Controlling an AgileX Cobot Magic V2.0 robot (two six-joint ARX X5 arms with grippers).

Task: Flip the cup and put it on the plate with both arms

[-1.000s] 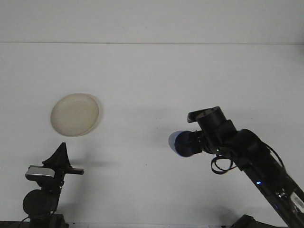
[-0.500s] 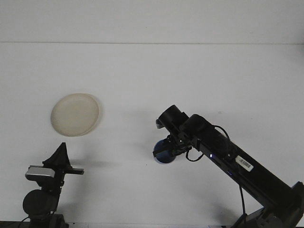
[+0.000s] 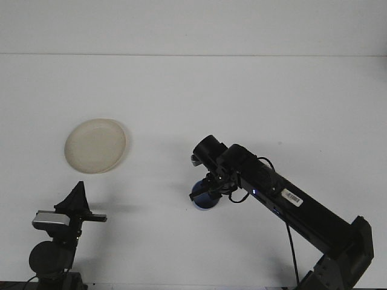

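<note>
The blue cup [image 3: 204,197] is held low over the table [image 3: 242,90] by the right gripper [image 3: 211,188], just below the middle of the front view. The jaws are clamped on it from above and from 3 o'clock, and the cup's base seems to meet the surface, though contact cannot be confirmed under the wrist's shadow. Whether its mouth faces up or down is not made out, as the gripper covers the top.

The plate [image 3: 95,145] lies well apart from the cup, at about 10 o'clock from it, and nothing is set on it. The left gripper [image 3: 77,199] is parked near the bottom left edge, with the plate at roughly 1 o'clock from it; its fingers are seen edge-on as one dark wedge, so their state cannot be told. The left arm is judged the nearer one to the plate, while the cup is nearer the right, so a handover toward 9 o'clock is likely called for.

The table is a plain white, matte surface, and the path between cup and plate is unobstructed.
</note>
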